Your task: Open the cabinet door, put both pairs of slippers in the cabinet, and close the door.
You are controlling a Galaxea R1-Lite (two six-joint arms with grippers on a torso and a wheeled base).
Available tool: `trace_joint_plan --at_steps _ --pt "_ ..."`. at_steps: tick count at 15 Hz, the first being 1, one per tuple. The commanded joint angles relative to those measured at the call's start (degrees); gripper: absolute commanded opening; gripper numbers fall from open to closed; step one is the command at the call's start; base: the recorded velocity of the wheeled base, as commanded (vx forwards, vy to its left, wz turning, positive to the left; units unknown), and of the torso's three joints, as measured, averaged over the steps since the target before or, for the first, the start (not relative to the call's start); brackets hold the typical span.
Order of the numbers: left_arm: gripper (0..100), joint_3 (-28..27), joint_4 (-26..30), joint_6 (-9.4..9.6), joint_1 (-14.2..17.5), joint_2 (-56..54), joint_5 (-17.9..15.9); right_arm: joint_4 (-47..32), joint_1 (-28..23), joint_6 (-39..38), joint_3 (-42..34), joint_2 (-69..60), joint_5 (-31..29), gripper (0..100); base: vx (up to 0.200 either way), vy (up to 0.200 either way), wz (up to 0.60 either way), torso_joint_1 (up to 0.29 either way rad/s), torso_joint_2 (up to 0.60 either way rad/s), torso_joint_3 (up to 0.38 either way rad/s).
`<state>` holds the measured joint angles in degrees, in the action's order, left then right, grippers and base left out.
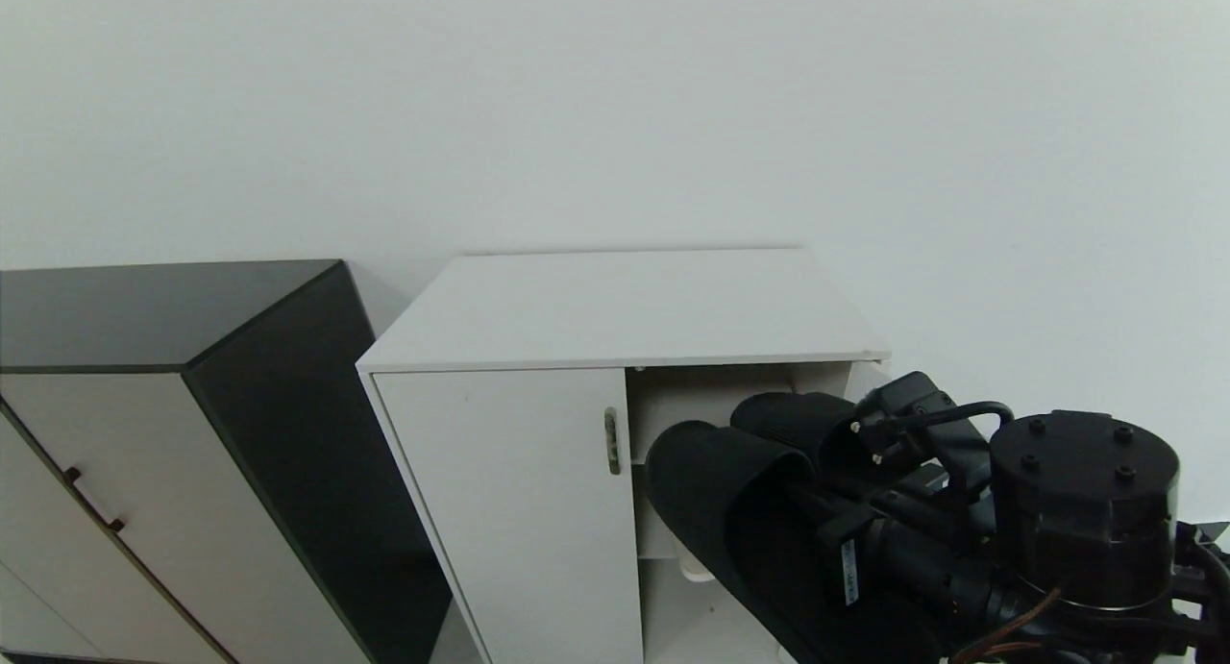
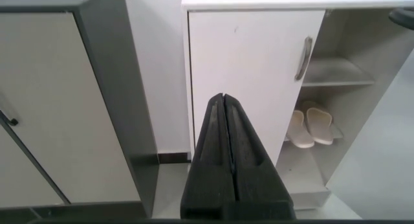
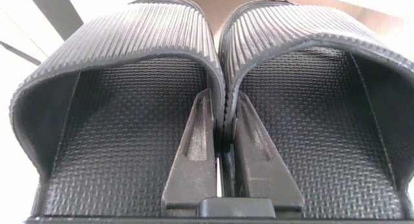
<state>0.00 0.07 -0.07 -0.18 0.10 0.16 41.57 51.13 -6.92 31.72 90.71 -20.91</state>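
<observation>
The white cabinet [image 1: 615, 308] has its right door swung open and its left door [image 1: 509, 510] closed. My right gripper [image 3: 224, 130] is shut on the black slippers [image 1: 730, 491], pinching the two inner walls together. It holds them in front of the open right compartment, toes toward the shelves. A beige pair of slippers [image 2: 310, 127] lies on the lower shelf inside the cabinet [image 2: 259, 75]. My left gripper [image 2: 224, 104] is shut with nothing in it. It hangs in front of the closed left door.
A dark-sided cabinet [image 1: 192, 433] with beige doors stands close to the left of the white one. An upper shelf [image 2: 333, 72] inside the open compartment is bare. A plain white wall is behind.
</observation>
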Motion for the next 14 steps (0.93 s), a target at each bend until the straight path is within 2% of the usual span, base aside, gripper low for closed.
trace_joint_plan --at_steps 1,14 --pt "0 0.0 0.0 -0.01 0.0 0.0 0.0 0.0 0.0 0.0 0.0 0.2 0.0 0 0.000 0.000 0.00 -0.207 0.52 0.300" --pt "0 0.0 0.0 -0.01 0.0 0.0 0.0 0.1 0.3 0.0 -0.1 0.4 0.0 0 0.000 0.000 0.00 -0.169 0.49 0.321"
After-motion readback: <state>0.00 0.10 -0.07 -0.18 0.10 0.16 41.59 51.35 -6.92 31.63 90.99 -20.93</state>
